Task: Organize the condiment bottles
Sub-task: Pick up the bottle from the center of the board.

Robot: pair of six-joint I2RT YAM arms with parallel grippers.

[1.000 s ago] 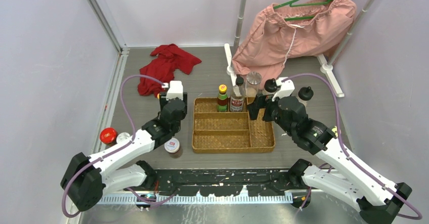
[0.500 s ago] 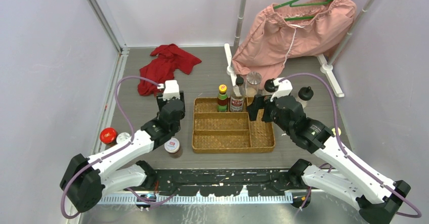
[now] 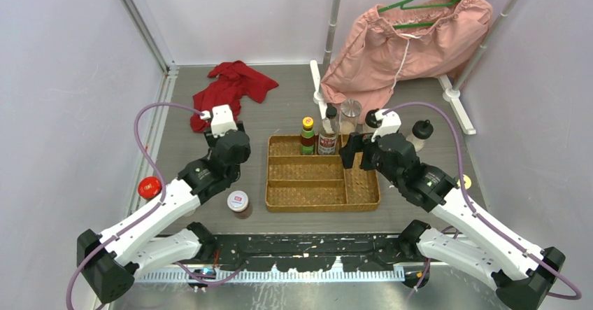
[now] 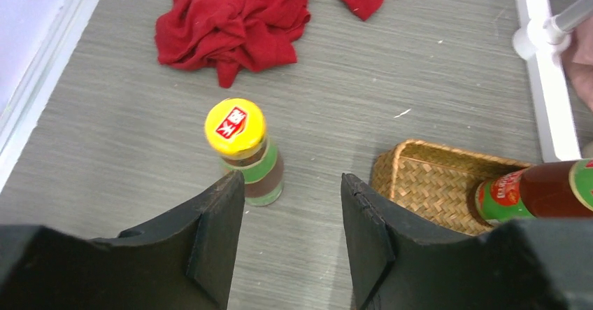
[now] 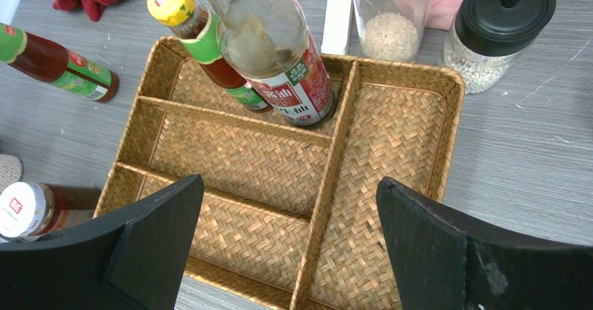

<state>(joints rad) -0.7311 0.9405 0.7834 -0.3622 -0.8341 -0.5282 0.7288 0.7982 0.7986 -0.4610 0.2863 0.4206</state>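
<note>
While both grippers hang empty with jaws apart, the left gripper [image 4: 290, 180], half spread, points at a yellow-capped sauce [image 4: 245, 152]. That bottle stands upright on the table [image 3: 280, 107] at 10 o'clock from the wicker tray [image 3: 323, 207], just beyond the fingertips and untouched. The right gripper [image 5: 288, 182], spread wide, hovers over the tray. The tray's 12 o'clock compartment holds a second yellow-capped sauce [image 5: 203, 40] beside a taller clear bottle [image 5: 280, 51]. A white-lidded jar [image 3: 238, 201] stands at 8 o'clock.
</note>
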